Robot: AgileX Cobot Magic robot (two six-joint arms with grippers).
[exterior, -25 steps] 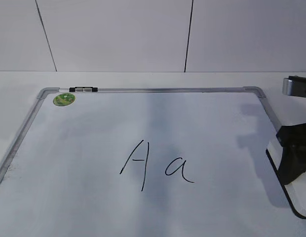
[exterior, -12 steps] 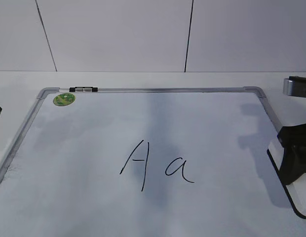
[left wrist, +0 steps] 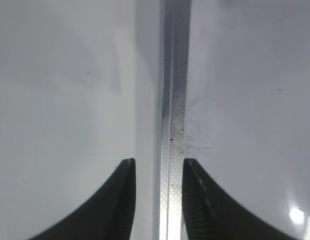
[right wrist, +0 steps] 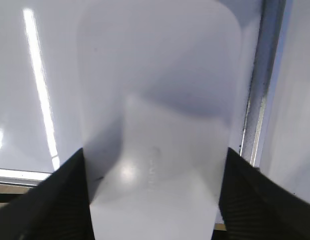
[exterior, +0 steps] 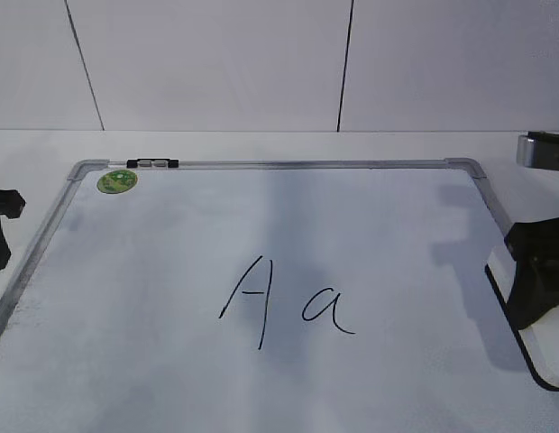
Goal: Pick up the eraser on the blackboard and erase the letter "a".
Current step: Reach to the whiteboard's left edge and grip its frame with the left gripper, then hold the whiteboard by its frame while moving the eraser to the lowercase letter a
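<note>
The blackboard [exterior: 171, 234] is a white board with a silver frame, lying flat. The letter "a" [exterior: 326, 311] is in black at its middle, right of a capital "A" [exterior: 248, 298]. The eraser [exterior: 548, 354], white with a black underside, is at the board's right edge. My right gripper [exterior: 536, 271] is shut on it; in the right wrist view the eraser [right wrist: 155, 125] fills the gap between the jaws [right wrist: 154, 152]. My left gripper [exterior: 0, 225] is at the board's left edge, open and empty, with its jaws [left wrist: 157, 162] either side of the frame [left wrist: 172, 100].
A round green sticker [exterior: 117, 181] and a small black clip [exterior: 153, 163] sit at the board's far left corner. The board's right frame [right wrist: 260, 75] runs beside the eraser. A white table and a white panelled wall lie behind.
My left gripper has come into the exterior view at the left edge. My right gripper and the eraser have shifted slightly up and back.
</note>
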